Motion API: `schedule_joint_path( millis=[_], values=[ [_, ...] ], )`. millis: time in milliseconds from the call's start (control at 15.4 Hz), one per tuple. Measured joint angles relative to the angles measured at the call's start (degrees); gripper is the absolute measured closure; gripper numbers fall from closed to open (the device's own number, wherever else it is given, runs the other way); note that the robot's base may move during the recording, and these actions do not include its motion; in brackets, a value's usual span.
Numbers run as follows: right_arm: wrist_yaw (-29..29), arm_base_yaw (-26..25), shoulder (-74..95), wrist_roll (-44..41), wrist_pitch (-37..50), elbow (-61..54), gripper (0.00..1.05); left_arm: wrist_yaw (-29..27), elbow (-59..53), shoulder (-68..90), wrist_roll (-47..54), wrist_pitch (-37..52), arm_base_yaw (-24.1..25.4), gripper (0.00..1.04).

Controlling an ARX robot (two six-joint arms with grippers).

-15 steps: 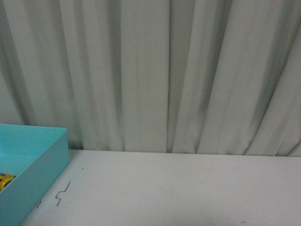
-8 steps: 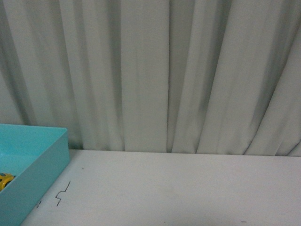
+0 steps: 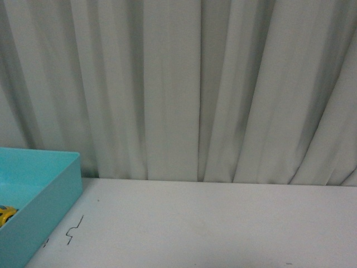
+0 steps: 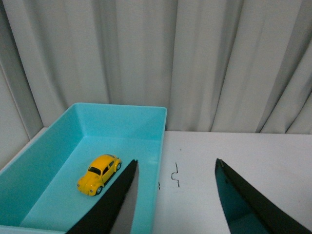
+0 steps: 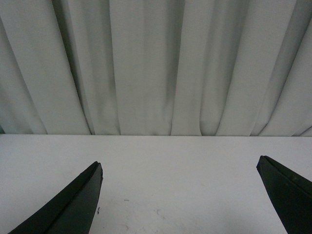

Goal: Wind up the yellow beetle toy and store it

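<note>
Front and both wrist views level toward curtain (image 3: 178, 89); turquoise bin (image 4: 122, 122) shared

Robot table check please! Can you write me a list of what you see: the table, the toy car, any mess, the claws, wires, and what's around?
Surface: white table, with a small dark squiggle mark near the bin.
Job's things: yellow beetle toy sits on its wheels inside the turquoise bin, touching no gripper.
Clutter: nothing seen.
Grippers: left gripper open and empty, above the bin's near corner; right gripper wide open and empty over bare table.
Cables: nothing seen.
Surroundings: pale pleated curtain hangs behind the table.
</note>
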Motion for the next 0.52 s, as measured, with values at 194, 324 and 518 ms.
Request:
schedule_joint_path(
  millis=[194,324,518],
  values=[
    [0.02,0.0,0.02,0.0,-0.02,0.0,0.07,0.0,0.0,0.0,0.02,0.0,0.0,0.06],
    [0.0,0.0,0.0,0.0,0.0,0.0,0.07,0.0,0.0,0.0,0.04,0.0,0.0,0.07],
    [0.0,0.0,0.0,0.0,0.0,0.0,0.07,0.0,0.0,0.0,0.04,0.0,0.0,0.07]
  ],
)
